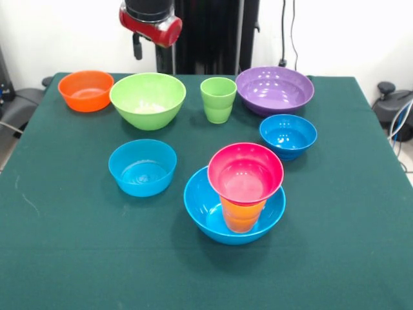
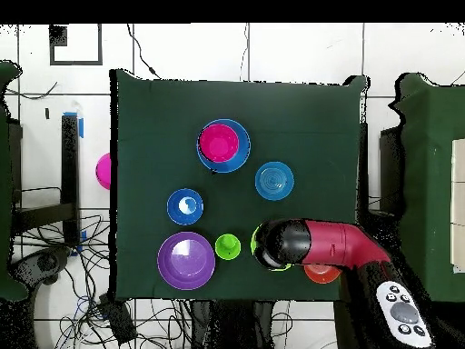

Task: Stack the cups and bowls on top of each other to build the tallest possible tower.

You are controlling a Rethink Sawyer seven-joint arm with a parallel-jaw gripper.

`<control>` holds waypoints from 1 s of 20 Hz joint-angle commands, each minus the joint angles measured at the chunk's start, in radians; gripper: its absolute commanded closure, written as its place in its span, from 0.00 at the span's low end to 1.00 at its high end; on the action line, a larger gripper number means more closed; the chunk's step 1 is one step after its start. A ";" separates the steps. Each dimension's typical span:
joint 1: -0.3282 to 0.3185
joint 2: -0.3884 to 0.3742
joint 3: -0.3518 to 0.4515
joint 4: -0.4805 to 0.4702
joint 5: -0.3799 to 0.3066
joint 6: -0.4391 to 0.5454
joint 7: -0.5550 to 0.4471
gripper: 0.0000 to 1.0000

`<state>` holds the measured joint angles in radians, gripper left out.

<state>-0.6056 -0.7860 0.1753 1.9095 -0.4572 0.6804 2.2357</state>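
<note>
We see the claw [image 1: 138,46] drawn back at the far edge of the green-clothed desk [image 1: 71,245], only a dark tip hanging below the red and black arm [image 2: 313,244]; we cannot tell how it stands, and it holds nothing we can see.

Just below the claw in the front view sits the large glossy lime green plastic bowl [image 1: 148,99], upright and empty. Beside that bowl, to the picture's left of the claw, is the small glossy orange plastic bowl [image 1: 85,90]. To the picture's right of the claw stands the light green ribbed plastic cup [image 1: 218,99], upright, and beyond it the wide glossy purple plastic bowl [image 1: 275,89].

Nearer the camera, well apart from the claw, lie two small glossy blue plastic bowls, one [image 1: 142,166] on the picture's left and one [image 1: 288,135] on the right, both open side up.

The tower [image 1: 240,194] stands farthest from the claw: a large glossy blue plastic bowl [image 1: 203,210] holds the orange-yellow ribbed plastic cup [image 1: 241,215], and the small glossy pink-red plastic bowl [image 1: 245,173] sits on top of that cup, tilted slightly toward the camera.
</note>
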 commanded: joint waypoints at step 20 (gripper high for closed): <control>-0.022 0.234 0.203 -0.030 -0.002 -0.180 -0.049 0.00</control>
<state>-0.6180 -0.6222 0.2885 1.8926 -0.4423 0.6221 2.2357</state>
